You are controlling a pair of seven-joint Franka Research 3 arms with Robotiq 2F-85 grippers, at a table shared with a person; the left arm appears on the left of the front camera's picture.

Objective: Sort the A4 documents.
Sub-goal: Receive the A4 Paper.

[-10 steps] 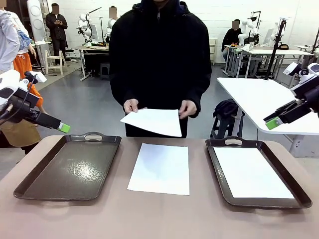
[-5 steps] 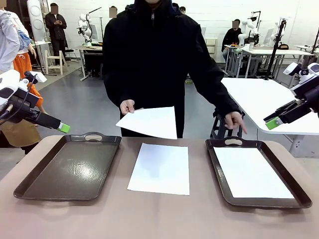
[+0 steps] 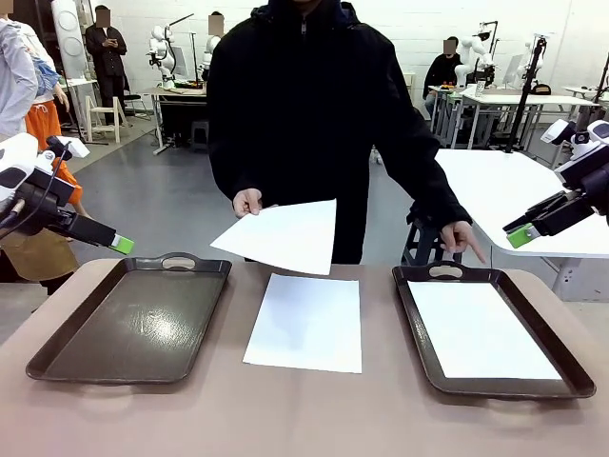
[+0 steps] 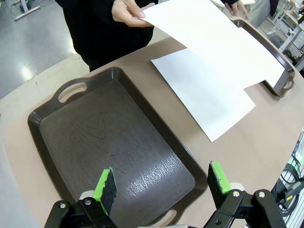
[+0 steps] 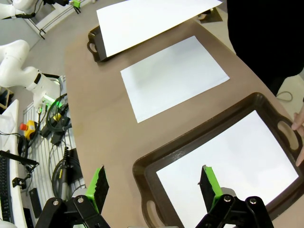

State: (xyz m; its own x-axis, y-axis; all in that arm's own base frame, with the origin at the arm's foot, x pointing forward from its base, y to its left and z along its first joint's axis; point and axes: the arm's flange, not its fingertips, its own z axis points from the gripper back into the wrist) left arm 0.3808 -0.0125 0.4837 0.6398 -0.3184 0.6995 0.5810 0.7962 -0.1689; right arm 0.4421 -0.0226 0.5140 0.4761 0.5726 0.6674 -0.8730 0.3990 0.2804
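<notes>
- A middle sheet (image 3: 306,322) lay on the table (image 3: 285,409).
- Right of it, the right tray (image 3: 412,324) held one flat sheet (image 3: 481,328).
- Left of it, the left tray (image 3: 133,319) showed its glossy floor.
- Above its far edge, a person's hand (image 3: 248,202) held a third sheet (image 3: 281,236).
- The left gripper (image 4: 161,183) and right gripper (image 5: 154,185) hung with jaws apart, gripping nothing.

L tray (image 3: 128,319) open above, far ctr blocked by held sheet (image 3: 281,235), R tray (image 3: 412,324) far end crowded by person's hand (image 3: 460,238)

Held sheet (image 3: 281,235): blank white, tilted, airborne.
Middle sheet (image 3: 306,322): flat on worktop (image 3: 304,419), perhaps several stacked.
Tray sheet (image 3: 481,330): flat inside right tray (image 3: 412,324).
</notes>
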